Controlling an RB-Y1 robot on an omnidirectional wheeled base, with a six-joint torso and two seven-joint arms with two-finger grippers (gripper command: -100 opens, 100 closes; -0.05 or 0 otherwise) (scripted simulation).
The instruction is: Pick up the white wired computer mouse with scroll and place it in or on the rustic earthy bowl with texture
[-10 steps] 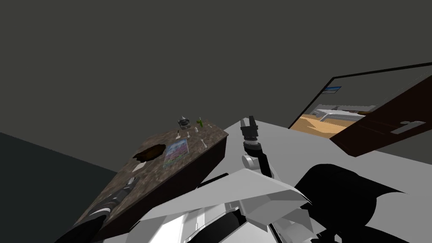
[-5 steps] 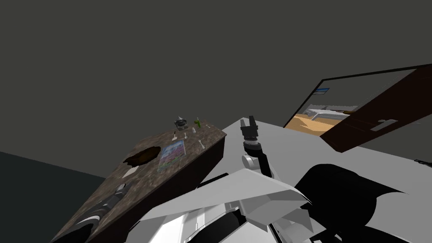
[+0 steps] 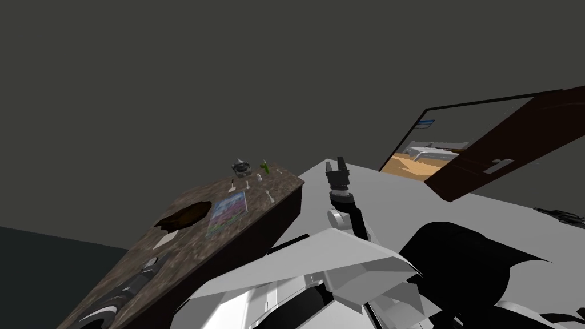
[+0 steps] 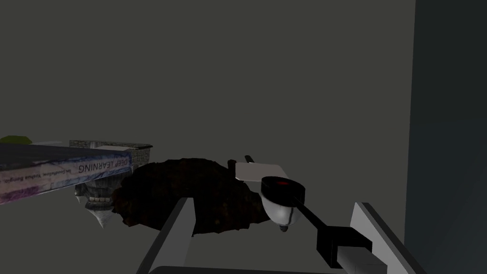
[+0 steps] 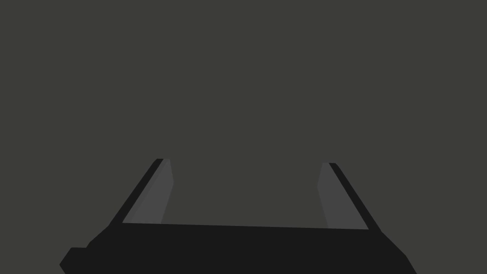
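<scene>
**Head view.** A brown mottled bench [image 3: 188, 256] runs away on my left. On it sits the dark, ragged-rimmed bowl [image 3: 185, 215], with a colourful book [image 3: 227, 209] just beside it on the right, toward the bench's inner edge. A small white shape lies close to the bowl on its near side, too small to name. The left arm [image 3: 117, 288] reaches along the bench toward the bowl from the near end. The right gripper [image 3: 338, 167] is held up off the bench, well apart from the bowl and out past the book.

**Left wrist view.** The left gripper [image 4: 275, 202] has its fingers [image 4: 175, 230] spread wide, with nothing in them. The mouse [image 4: 281, 215] is a white rounded body under a black disc with a red spot. It lies just beside the bowl, close enough that it may touch the rim, on the side away from the book. It sits between the two fingers, nearer the one farther from the bowl. Its black cable [image 4: 309, 220] runs back toward that finger and ends in a dark plug [image 4: 343, 245]. A flat white piece [image 4: 259, 171] lies behind the mouse, also beside the bowl.

The mouse is straight ahead of the left fingers, a little off centre. Since the cable trails toward the hand, its long axis probably runs along the reach, so the fingers would close across its width. The left arm is by far the nearer one.

**Right wrist view.** The right fingers are wide apart and empty.
</scene>
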